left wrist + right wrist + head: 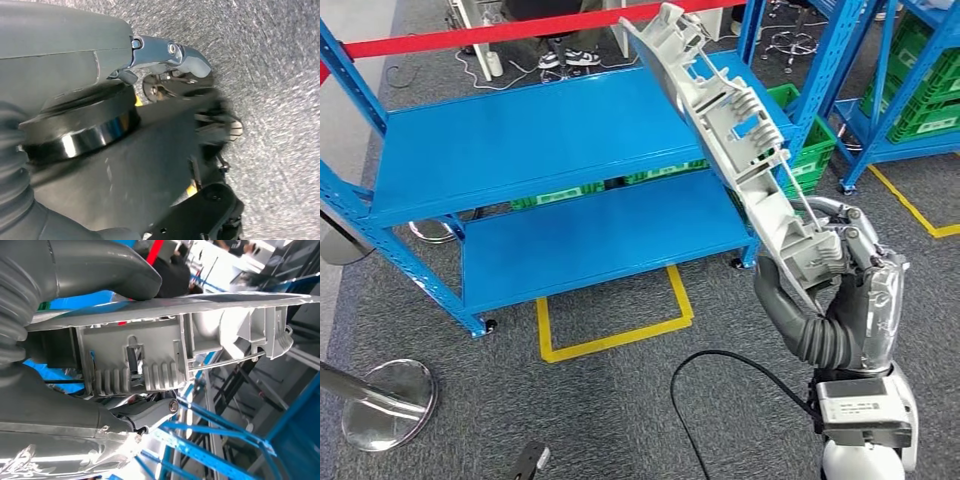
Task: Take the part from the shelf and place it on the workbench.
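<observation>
A long grey plastic part [727,120] with ribs and cut-outs is held up in the air, slanting from my right hand [841,270] up toward the top of the head view. My right hand grips its lower end, thumb on one face and fingers under the ribbed side [139,375]. The part hangs in front of the blue shelf [531,130], clear of its boards. My left hand [170,55] hangs over the grey carpet with nothing in it; its fingers are stretched out.
The blue two-level rack [569,240] stands ahead with bare boards. Green crates [810,150] sit behind it and on racks at the right. Yellow floor tape [614,335], a black cable [712,370] and chrome barrier bases [388,400] lie on the carpet. A person's feet [565,58] show beyond the red barrier.
</observation>
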You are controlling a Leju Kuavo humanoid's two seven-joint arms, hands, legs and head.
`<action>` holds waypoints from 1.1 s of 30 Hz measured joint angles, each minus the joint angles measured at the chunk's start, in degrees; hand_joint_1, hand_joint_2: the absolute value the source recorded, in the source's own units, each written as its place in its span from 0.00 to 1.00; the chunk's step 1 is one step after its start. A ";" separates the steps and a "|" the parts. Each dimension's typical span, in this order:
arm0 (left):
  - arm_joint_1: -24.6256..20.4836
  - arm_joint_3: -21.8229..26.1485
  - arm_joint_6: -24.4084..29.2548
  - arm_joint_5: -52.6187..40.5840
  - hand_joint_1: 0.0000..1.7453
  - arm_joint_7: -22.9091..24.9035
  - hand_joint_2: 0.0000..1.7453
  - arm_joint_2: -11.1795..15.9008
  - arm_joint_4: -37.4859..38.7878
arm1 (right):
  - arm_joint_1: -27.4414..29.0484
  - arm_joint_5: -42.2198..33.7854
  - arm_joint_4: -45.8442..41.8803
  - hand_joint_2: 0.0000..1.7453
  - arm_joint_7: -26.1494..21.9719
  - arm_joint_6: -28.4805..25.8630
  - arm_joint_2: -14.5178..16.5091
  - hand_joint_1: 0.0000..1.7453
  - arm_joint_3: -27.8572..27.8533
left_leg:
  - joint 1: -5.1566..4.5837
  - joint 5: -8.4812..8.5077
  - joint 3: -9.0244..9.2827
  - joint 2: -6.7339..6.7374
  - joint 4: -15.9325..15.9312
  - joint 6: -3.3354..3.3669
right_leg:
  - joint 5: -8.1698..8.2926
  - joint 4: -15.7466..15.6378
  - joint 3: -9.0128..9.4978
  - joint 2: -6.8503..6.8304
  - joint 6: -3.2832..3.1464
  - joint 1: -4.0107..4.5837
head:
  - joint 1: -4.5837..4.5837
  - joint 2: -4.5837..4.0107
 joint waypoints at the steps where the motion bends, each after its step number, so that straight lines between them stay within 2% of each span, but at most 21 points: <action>1: 0.04 0.00 -0.03 0.10 0.00 -0.16 1.00 -0.01 0.01 | 0.02 -0.24 -0.15 1.00 -0.04 0.02 -0.05 1.00 -0.05 | 0.22 0.46 3.29 -0.95 -4.79 0.17 | 0.73 0.33 -0.91 0.72 0.46 -0.10 | -0.03 0.00; 3: 0.13 0.01 -0.10 0.35 0.00 -0.46 1.00 -0.06 0.02 | 0.20 -0.47 -0.45 1.00 -0.16 0.01 -0.11 1.00 -0.15 | 0.46 -0.19 8.08 -2.32 -12.54 0.81 | 2.15 0.76 -2.47 2.29 1.49 -0.26 | -0.11 0.00; 5: 0.21 0.05 -0.09 0.60 0.00 -0.71 1.00 -0.09 0.03 | 0.83 -0.46 -0.51 1.00 -0.28 -0.07 -0.14 1.00 -0.21 | 0.47 0.11 7.70 -1.10 -12.53 1.66 | 1.82 1.49 -3.43 1.99 2.13 -0.31 | 0.07 0.00; 7: 0.29 0.08 -0.07 0.80 0.00 -0.84 1.00 -0.10 0.04 | 1.54 -0.44 -0.52 1.00 -0.37 -0.12 -0.19 1.00 -0.22 | 0.45 0.51 7.46 0.20 -12.60 2.56 | -1.27 6.52 -5.71 0.24 2.60 -0.30 | 0.46 0.00; 9: 0.38 0.09 -0.07 0.94 0.00 -0.85 1.00 -0.04 0.04 | 2.01 -0.44 -0.52 1.00 -0.42 -0.12 -0.28 1.00 -0.20 | 0.23 0.73 7.18 1.48 -12.56 2.99 | -5.16 14.85 -8.89 -0.84 2.90 -0.35 | 0.65 0.00; 10: 0.45 0.09 -0.07 0.96 0.00 -0.85 1.00 0.00 0.04 | 2.22 -0.44 -0.52 1.00 -0.43 -0.12 -0.33 1.00 -0.21 | 0.14 0.80 7.06 2.17 -12.54 3.08 | -6.18 17.69 -9.80 -1.00 2.96 -0.37 | 0.66 0.00; 11: 0.51 0.10 -0.07 0.98 0.00 -0.85 1.00 0.04 0.04 | 2.40 -0.43 -0.52 1.00 -0.43 -0.13 -0.37 1.00 -0.23 | 0.08 0.83 6.99 2.84 -12.52 3.12 | -6.17 18.32 -9.61 -1.09 2.93 -0.36 | 0.66 0.00; 12: 0.53 0.11 -0.07 0.99 0.00 -0.85 1.00 0.05 0.04 | 2.53 -0.41 -0.52 1.00 -0.43 -0.13 -0.41 1.00 -0.26 | 0.04 0.83 6.98 3.49 -12.50 3.11 | -5.19 16.61 -8.25 -1.26 2.84 -0.36 | 0.66 0.00; 13: 0.52 0.12 -0.07 0.99 0.00 -0.85 1.00 0.06 0.04 | 2.60 -0.40 -0.52 1.00 -0.43 -0.14 -0.44 1.00 -0.28 | 0.01 0.77 7.02 4.07 -12.46 3.03 | -3.50 12.88 -5.86 -1.86 2.69 -0.31 | 0.66 0.00; 15: 0.48 0.13 -0.07 0.99 0.00 -0.86 1.00 0.09 0.04 | 2.60 -0.40 -0.54 1.00 -0.45 -0.13 -0.49 1.00 -0.31 | -0.27 0.59 6.98 5.05 -12.21 2.68 | -1.31 5.05 -1.14 -4.19 2.34 0.15 | 0.67 0.00; 16: 0.48 0.12 -0.07 1.00 0.00 -0.87 1.00 0.10 0.04 | 2.60 -0.40 -0.55 1.00 -0.46 -0.13 -0.50 1.00 -0.31 | -0.46 0.55 6.87 5.50 -12.04 2.45 | -0.97 2.77 0.06 -5.06 2.05 0.40 | 0.62 0.00; 17: 0.50 0.12 -0.07 1.01 0.00 -0.87 1.00 0.11 0.04 | 2.65 -0.40 -0.56 1.00 -0.48 -0.13 -0.52 1.00 -0.35 | -0.65 0.55 6.72 6.01 -11.90 2.26 | -1.18 1.96 0.33 -5.33 1.77 0.63 | 0.58 0.00; 19: 0.50 0.12 -0.07 1.01 0.00 -0.87 1.00 0.11 0.04 | 2.80 -0.37 -0.57 1.00 -0.48 -0.14 -0.57 1.00 -0.50 | -0.72 0.39 6.55 6.84 -11.76 1.84 | -1.05 1.82 -0.15 -4.19 1.03 0.59 | 0.45 0.00; 21: 0.41 0.11 -0.07 1.02 0.00 -0.89 1.00 0.13 0.04 | 2.81 -0.33 -0.61 1.00 -0.46 -0.18 -0.59 1.00 -0.63 | -0.51 -1.29 5.79 5.15 -10.08 1.37 | -0.75 1.52 -0.35 -2.95 0.40 0.35 | 0.39 0.00; 23: 0.36 0.12 -0.07 1.08 0.00 -0.90 1.00 0.14 0.04 | 2.81 -0.41 -0.63 1.00 -0.42 -0.16 -0.59 1.00 -0.66 | -0.34 -4.88 2.80 2.42 -3.72 1.13 | -0.44 1.33 -0.60 -1.73 -0.06 0.17 | 0.26 0.00; 25: 0.48 0.15 -0.06 1.28 0.00 -0.90 1.00 0.19 0.04 | 3.15 -0.56 -0.46 1.00 -0.18 0.07 -0.60 1.00 -0.71 | -0.34 -7.36 -0.90 1.58 3.58 1.09 | -0.21 1.34 -0.92 -0.35 -0.27 0.14 | 0.20 0.00; 26: 0.52 0.16 -0.05 1.38 0.00 -0.90 1.00 0.23 0.04 | 3.48 -0.62 -0.27 1.00 -0.04 0.19 -0.60 1.00 -0.77 | -0.31 -7.01 -1.70 1.48 4.86 1.04 | -0.09 1.36 -1.03 0.41 -0.25 0.11 | 0.22 0.00; 28: 0.53 0.17 -0.04 1.51 0.00 -0.90 1.00 0.31 0.04 | 4.23 -0.78 0.28 1.00 0.08 0.23 -0.61 1.00 -0.96 | -0.12 -3.43 -0.22 1.02 1.15 0.92 | 0.12 1.50 -1.17 2.04 -0.01 -0.08 | 0.22 0.00; 30: 0.52 0.19 -0.09 1.67 0.00 -0.90 1.00 0.31 0.04 | 4.66 -0.58 0.70 1.00 0.15 -0.04 -0.61 1.00 -1.38 | 0.44 0.13 3.08 -1.63 -6.08 0.71 | 0.28 1.95 -1.58 3.58 0.48 -0.23 | 0.20 0.00; 32: 0.49 0.22 -0.14 2.05 0.00 -0.89 1.00 0.23 0.05 | 4.83 -0.12 0.81 1.00 0.54 -0.34 -0.61 1.00 -2.35 | 0.79 0.78 4.61 -3.74 -9.76 0.86 | 0.61 2.32 -2.37 4.84 1.22 -0.27 | 0.20 0.00; 33: 0.51 0.24 -0.16 2.21 0.00 -0.88 1.00 0.20 0.06 | 4.95 -0.19 0.80 1.00 0.85 -0.33 -0.61 1.00 -3.11 | 0.72 0.61 4.70 -3.60 -10.12 1.15 | 0.86 2.31 -2.72 5.46 1.64 -0.30 | 0.21 0.00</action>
